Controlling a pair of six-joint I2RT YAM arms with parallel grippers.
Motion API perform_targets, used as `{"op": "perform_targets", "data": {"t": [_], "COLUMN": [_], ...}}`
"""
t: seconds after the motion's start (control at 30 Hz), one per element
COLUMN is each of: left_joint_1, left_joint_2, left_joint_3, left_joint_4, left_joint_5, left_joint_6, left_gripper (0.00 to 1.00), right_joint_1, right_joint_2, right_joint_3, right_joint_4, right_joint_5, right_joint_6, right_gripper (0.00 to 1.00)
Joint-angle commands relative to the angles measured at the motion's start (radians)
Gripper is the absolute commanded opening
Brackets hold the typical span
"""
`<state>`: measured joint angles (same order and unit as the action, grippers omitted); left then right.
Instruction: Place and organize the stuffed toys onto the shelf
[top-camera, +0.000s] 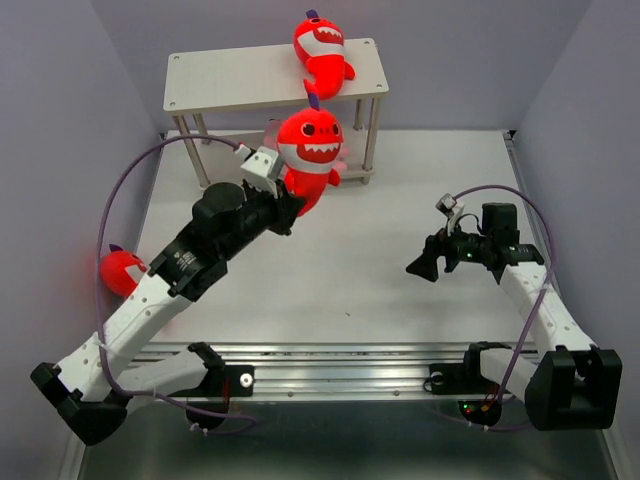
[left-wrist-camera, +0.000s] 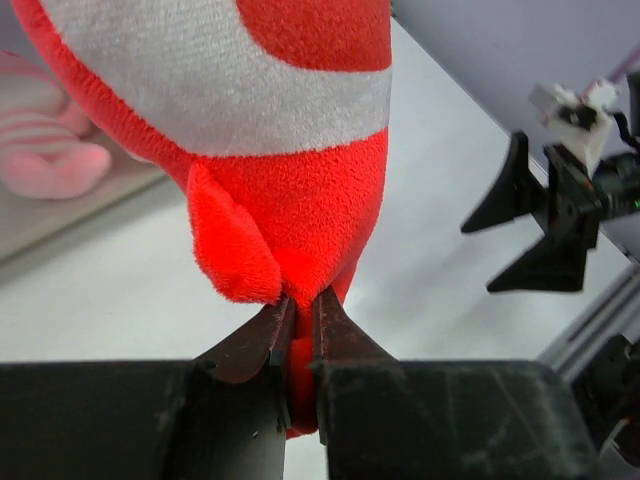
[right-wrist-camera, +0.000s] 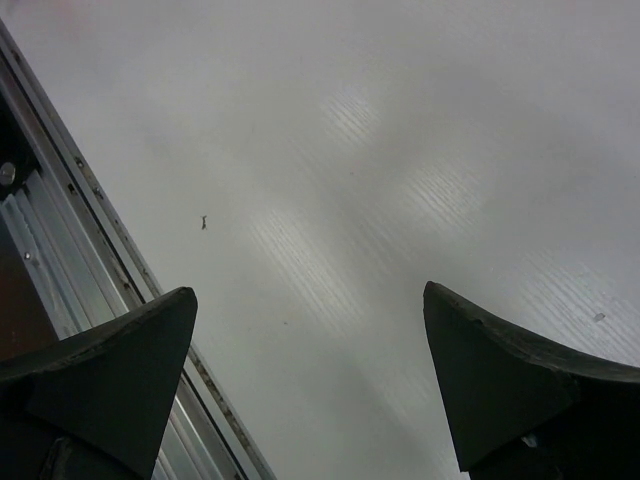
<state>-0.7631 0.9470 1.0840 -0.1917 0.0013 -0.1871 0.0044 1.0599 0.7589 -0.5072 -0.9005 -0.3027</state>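
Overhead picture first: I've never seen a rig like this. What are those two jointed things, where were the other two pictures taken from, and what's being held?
Those are two robot arms bolted at the near edge of a white table. The overhead view looks down from above and behind them. The other two pictures come from a small camera on each wrist, so the dark wedges at the bottom are that arm's own fingers. The left gripper is shut on the tail end of a red shark, held up in front of the shelf. The right gripper is open and empty. A second shark lies on the shelf's top board, a third shark sits on the table beside the left arm, and a pink striped toy shows in the left wrist view.
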Motion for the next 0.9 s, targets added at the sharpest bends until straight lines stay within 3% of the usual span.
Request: {"op": "perform_targets", "data": {"t": [0.0,0.17,0.4,0.47,0.67,0.87], "left_joint_1": [0.102,0.182,0.347,0.363,0.433,0.461], "left_joint_2": [0.055,0.143,0.396,0.455,0.671,0.828], "left_joint_3": [0.169,0.348,0.721,0.755,1.045,1.194], "left_joint_4": [-0.061,-0.072,-0.106,-0.120,-0.176,-0.207], "left_joint_5": [-0.026,-0.038,-0.047,-0.046,-0.017,-0.017], "left_joint_6": [0.104,0.121,0.133,0.130,0.097,0.048], "left_gripper": [0.00,0.00,0.00,0.00,0.00,0.00], "right_joint_1": [-0.011,-0.011,-0.011,-0.011,-0.011,-0.011], "right_joint_2": [0.015,0.025,0.006,-0.001,-0.014,-0.023], "right_joint_3": [-0.018,-0.012,-0.018,-0.018,-0.020,-0.020], "right_joint_4": [0.078,0.078,0.075,0.075,0.073,0.072], "right_joint_5": [0.003,0.009,0.022,0.022,0.011,0.015], "right_joint_6": [-0.053,-0.064,-0.065,-0.065,-0.067,-0.067], "right_gripper": [1.00,1.00,1.00,1.00,1.00,1.00]}}
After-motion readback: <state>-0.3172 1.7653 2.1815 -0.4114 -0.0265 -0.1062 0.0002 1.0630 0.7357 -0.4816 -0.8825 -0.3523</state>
